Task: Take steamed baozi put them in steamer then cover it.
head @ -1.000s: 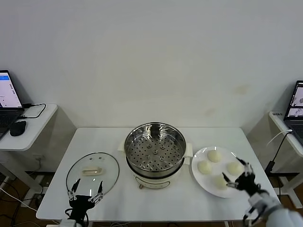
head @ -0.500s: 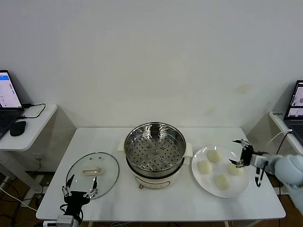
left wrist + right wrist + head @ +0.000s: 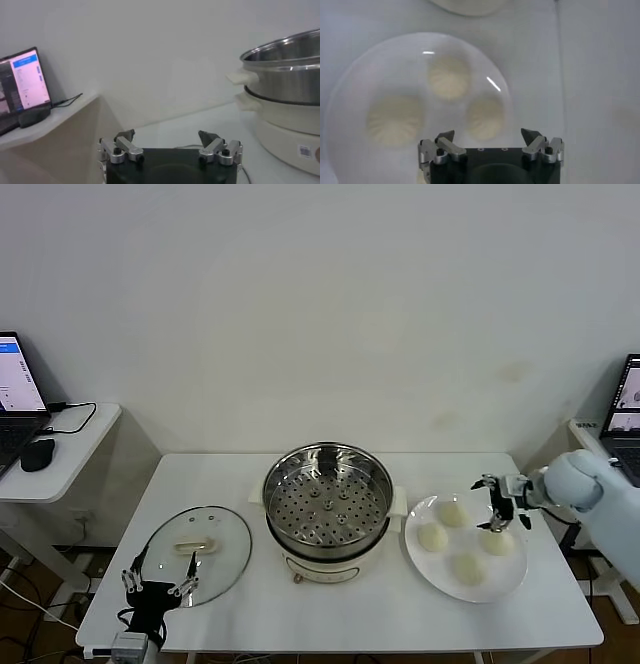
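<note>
Several cream-white steamed baozi [image 3: 452,512] lie on a white plate [image 3: 512,569] to the right of the steamer. The steamer [image 3: 328,502] is a shiny steel pot on a white base at the table's middle, uncovered, its perforated tray bare. My right gripper [image 3: 500,504] hovers open over the plate's far right side, above the baozi [image 3: 485,116], holding nothing. In the right wrist view the right gripper [image 3: 487,134] has three baozi below it. My left gripper [image 3: 157,579] is open and raised at the table's front left, just in front of the glass lid [image 3: 225,534]. The left wrist view shows the left gripper [image 3: 166,135] empty, with the steamer [image 3: 285,75] to one side.
The glass lid lies flat on the table left of the steamer. A side table on the left holds a laptop [image 3: 15,384] and a mouse [image 3: 38,454]. Another laptop [image 3: 625,409] stands at the right edge. Cables hang by the right table.
My right gripper has come down from the front right corner and swung back and left over the plate. The left gripper has slid slightly left and away from the front edge.
</note>
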